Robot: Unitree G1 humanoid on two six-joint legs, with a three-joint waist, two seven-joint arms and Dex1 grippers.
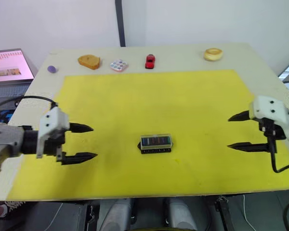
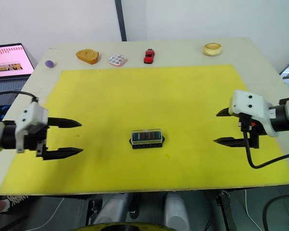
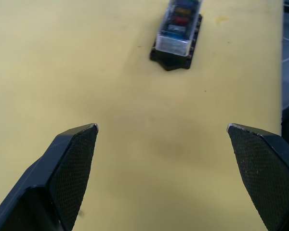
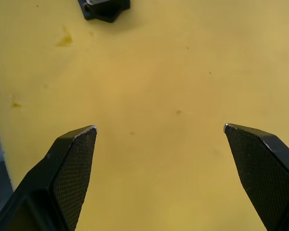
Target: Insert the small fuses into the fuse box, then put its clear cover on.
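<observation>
The counter carries a big yellow mat that covers most of it. The left gripper hangs over the mat's left edge, and the right gripper hangs over its right edge. Both have their jaws wide apart and hold nothing. The fuse box sits in the middle of the mat, nearer the front edge, well apart from both grippers. The clear cover is on top of it (the small fuses show through as coloured bits in a row).
</observation>
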